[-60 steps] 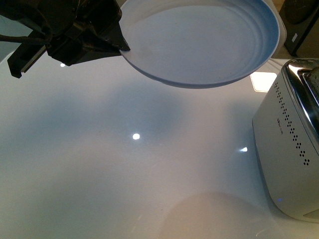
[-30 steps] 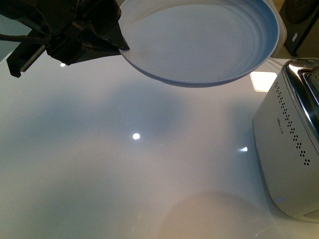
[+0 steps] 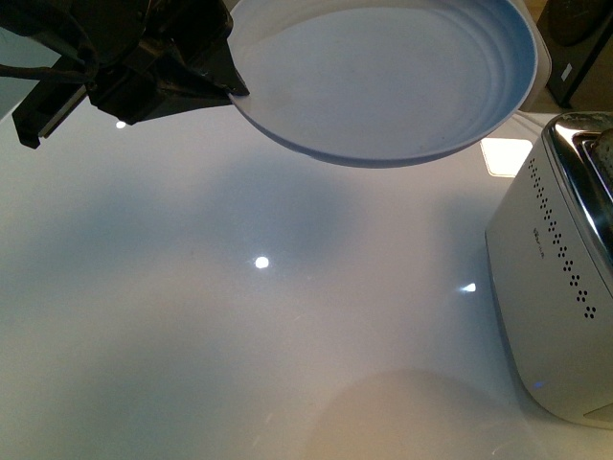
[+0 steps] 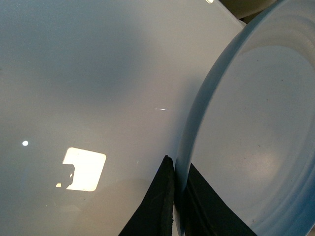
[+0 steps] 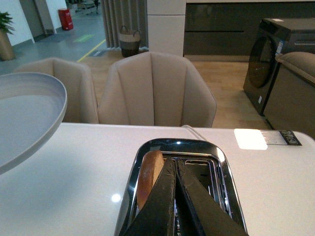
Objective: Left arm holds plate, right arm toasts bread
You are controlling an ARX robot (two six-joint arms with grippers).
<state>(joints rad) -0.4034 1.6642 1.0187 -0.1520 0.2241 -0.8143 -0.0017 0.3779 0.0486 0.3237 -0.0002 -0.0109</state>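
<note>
Pale blue plate (image 3: pixel 383 77) shows concentric ridges toward three o'clock, black left gripper (image 3: pixel 238 92) at its nine, and the white toaster (image 3: pixel 551 316) carries dark dotted rows.

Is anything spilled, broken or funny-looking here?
Nothing is spilled or broken. The only odd bit: the plate hangs in the air, empty, pinched at its rim by the left pincer. The bread sits in the toaster.

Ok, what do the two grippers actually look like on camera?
The left gripper is black and angular, with a blocky body, dark cables trailing behind it and flat matte fingers tapering to points. The right gripper shows only two similar black wedge-shaped fingers; no markings are visible on either.
</note>
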